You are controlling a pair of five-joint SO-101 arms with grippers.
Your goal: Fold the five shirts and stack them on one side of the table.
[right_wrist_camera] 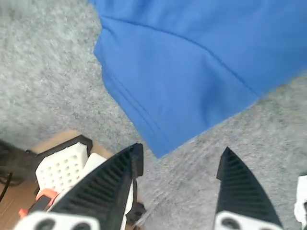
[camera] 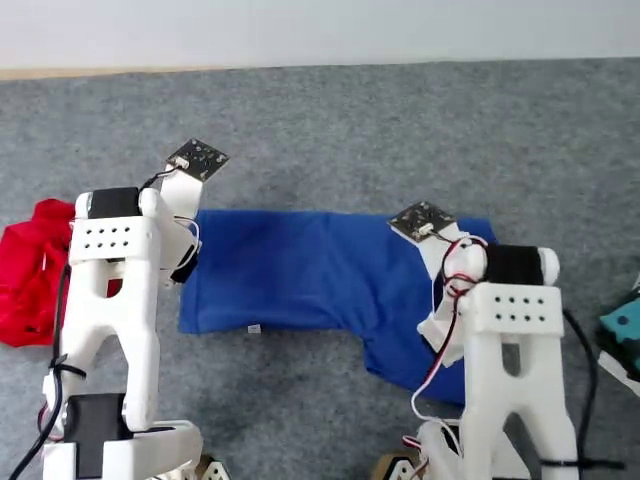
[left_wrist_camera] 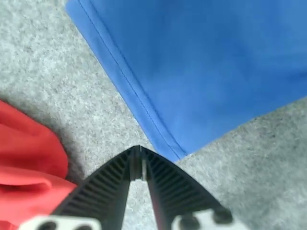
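Note:
A blue shirt (camera: 300,268) lies partly folded across the middle of the grey table, with one part trailing toward the front beside the right arm. In the left wrist view its hemmed corner (left_wrist_camera: 168,143) lies just beyond my left gripper (left_wrist_camera: 140,165), which is shut and empty above the carpet. My right gripper (right_wrist_camera: 182,158) is open over the carpet just off the blue shirt's (right_wrist_camera: 192,81) sleeve corner, holding nothing. A red shirt (camera: 30,270) lies crumpled at the table's left edge, and it appears beside the left gripper as the red shirt (left_wrist_camera: 29,158).
The grey felt table surface (camera: 400,130) stretches bare toward the back. A teal object (camera: 625,325) sits at the right edge. The white arm bases (camera: 120,300) stand along the front. A white block (right_wrist_camera: 62,165) shows by the table edge.

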